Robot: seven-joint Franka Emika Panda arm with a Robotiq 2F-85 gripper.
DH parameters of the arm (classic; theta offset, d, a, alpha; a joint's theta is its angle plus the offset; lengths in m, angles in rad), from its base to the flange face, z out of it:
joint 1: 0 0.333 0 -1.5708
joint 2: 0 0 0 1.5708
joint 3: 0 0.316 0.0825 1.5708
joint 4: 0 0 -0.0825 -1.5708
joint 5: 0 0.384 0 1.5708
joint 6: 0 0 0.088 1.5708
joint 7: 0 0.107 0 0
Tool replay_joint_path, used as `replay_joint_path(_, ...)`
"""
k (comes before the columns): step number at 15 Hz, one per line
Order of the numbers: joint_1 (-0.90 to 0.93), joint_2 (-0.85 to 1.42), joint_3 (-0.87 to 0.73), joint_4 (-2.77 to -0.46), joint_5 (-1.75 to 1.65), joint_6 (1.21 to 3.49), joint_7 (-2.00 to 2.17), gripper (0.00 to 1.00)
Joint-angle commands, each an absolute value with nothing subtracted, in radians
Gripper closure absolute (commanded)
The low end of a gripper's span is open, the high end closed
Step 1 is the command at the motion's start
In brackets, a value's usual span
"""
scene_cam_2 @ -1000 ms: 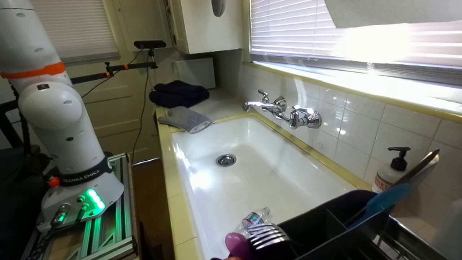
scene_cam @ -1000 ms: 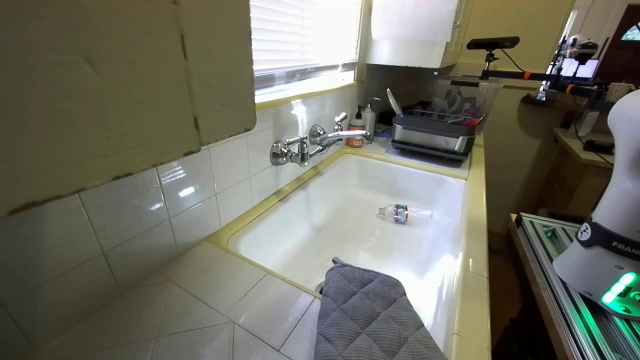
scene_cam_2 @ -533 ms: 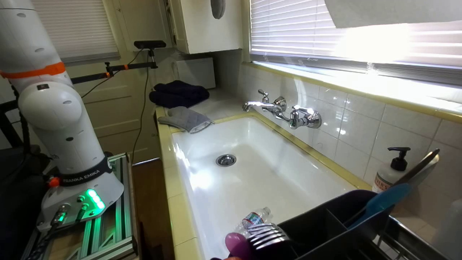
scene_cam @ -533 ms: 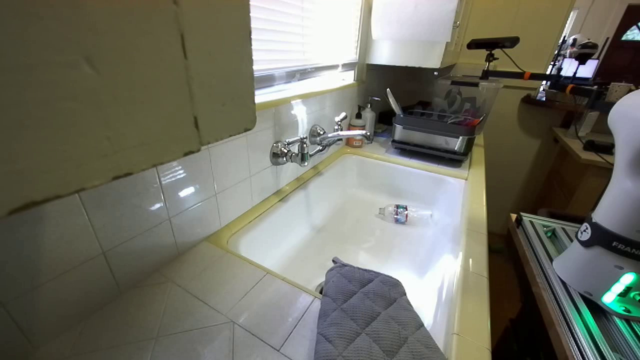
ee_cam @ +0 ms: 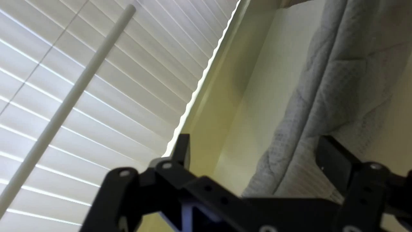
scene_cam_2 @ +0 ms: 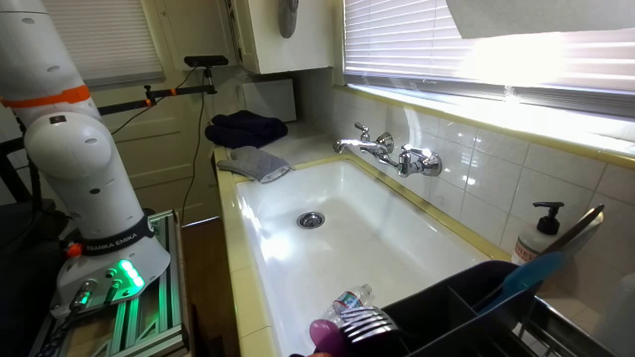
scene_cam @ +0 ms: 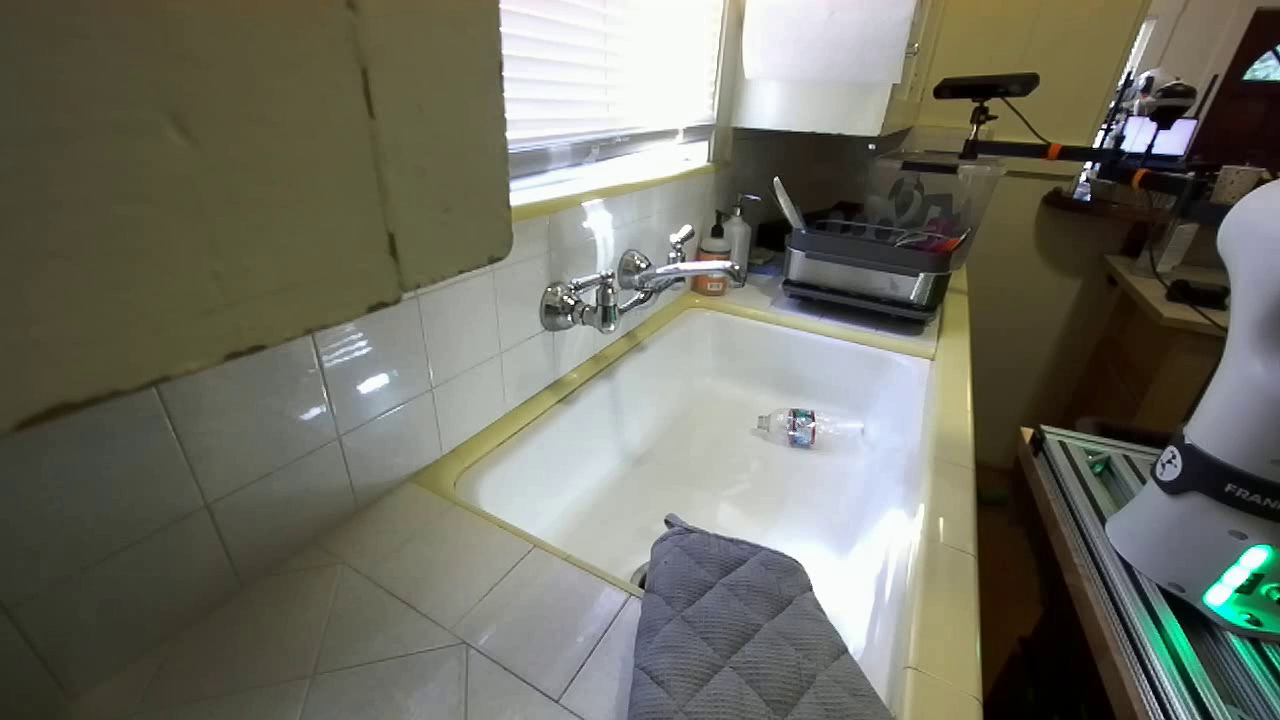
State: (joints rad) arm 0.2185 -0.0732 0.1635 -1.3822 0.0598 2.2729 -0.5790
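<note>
In the wrist view my gripper stands open, its two black fingers wide apart. A grey quilted cloth, seemingly an oven mitt, hangs against a cream cabinet panel. It lies between and beyond the fingers, nearer the right one; whether that finger touches it I cannot tell. The grey mitt's lower end shows at the top of an exterior view, in front of the white cabinet; its upper part is out of frame. Neither exterior view includes my gripper.
White blinds with a wand are close on the left. Below is a white sink holding a plastic bottle. Another grey mitt rests on the sink's edge. A faucet and a dish rack stand nearby.
The hanging grey mitt has dropped slightly and shifted left in an exterior view. The gripper has opened within the last second. The arm's visible part has barely moved.
</note>
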Motion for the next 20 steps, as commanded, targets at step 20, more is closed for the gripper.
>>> replay_joint_path(20, 0.194, -0.312, 0.11, -1.963, 0.135, 2.155, -0.381, 0.0)
